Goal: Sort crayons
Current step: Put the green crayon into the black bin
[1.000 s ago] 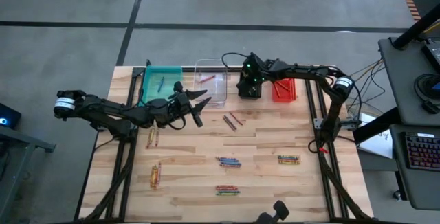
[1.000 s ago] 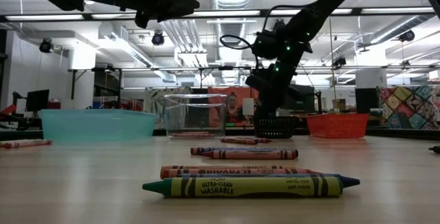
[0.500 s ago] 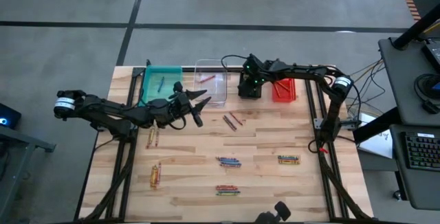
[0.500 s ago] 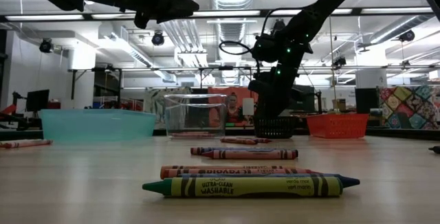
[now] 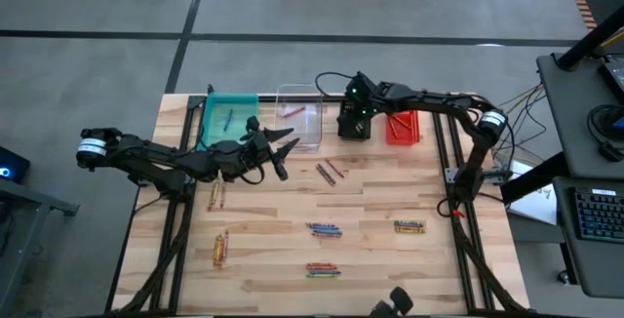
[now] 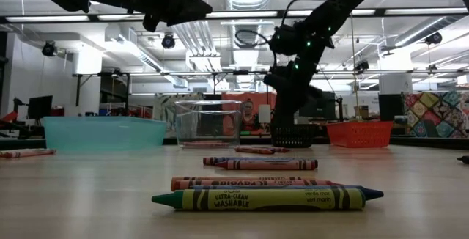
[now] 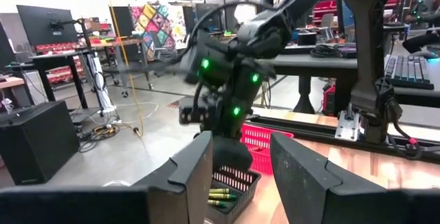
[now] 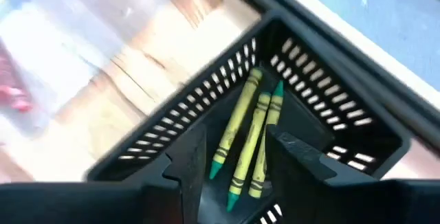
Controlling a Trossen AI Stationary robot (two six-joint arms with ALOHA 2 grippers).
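Crayons (image 5: 325,229) lie in small clusters across our table (image 5: 370,201), with bare wood between them; three more rest in the black bin (image 8: 323,124) at the far edge. Our right gripper (image 8: 230,159) hangs above that bin, fingers apart and empty. Our left gripper (image 5: 289,145) hovers partly open near the clear bin (image 5: 298,116).

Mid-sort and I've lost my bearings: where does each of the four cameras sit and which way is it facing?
High: overhead, straight down on table; both arms show.
Low: table height, looking across crayons toward the room; arms overhead.
Left wrist: between the left end effector fingers, facing the right arm.
Right wrist: right end effector, open, looking down into the black bin.
Shared: black bin appears in all four.
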